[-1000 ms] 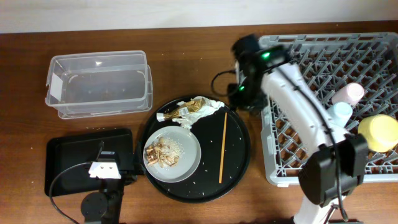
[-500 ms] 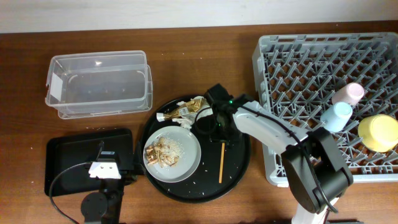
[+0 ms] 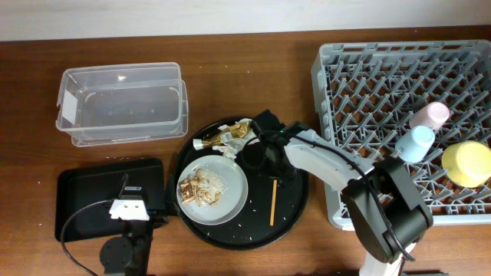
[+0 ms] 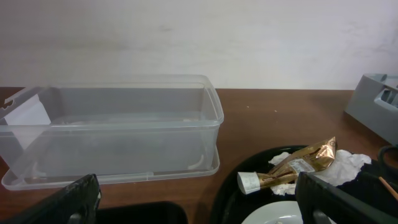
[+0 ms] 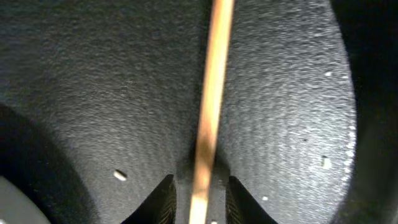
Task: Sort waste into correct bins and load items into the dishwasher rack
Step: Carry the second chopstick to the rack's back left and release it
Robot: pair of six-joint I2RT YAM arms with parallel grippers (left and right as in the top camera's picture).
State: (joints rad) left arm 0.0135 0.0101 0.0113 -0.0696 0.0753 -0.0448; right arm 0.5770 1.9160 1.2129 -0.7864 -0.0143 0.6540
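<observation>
Chopstick [image 5: 210, 93]: one thin brown stick runs up the middle of the right wrist view. The right gripper [image 5: 200, 198] straddles it, jaws standing close on either side (thin dark gaps show, so I cannot tell whether the pads touch it). Only the overhead view shows its free lower end, lying on the round black tray [image 3: 295, 195] at centre frame. Beside it is one grey plate [image 3: 230, 203] carrying food scraps [image 3: 196, 188].

The left gripper [image 4: 198, 186] stands wide open, holding nothing. Its view gives a side look at one gold wrapper [image 4: 298, 163] lying on a white napkin [image 4: 351, 162], and at one clear tub [image 4: 112, 137] on the left.

Overhead, at right, the rack [image 3: 326, 84] holds one pink cup [image 3: 430, 115], one blue cup [image 3: 416, 142] and one yellow bowl [image 3: 466, 163]. One flat black tray [image 3: 84, 192] sits lower left.
</observation>
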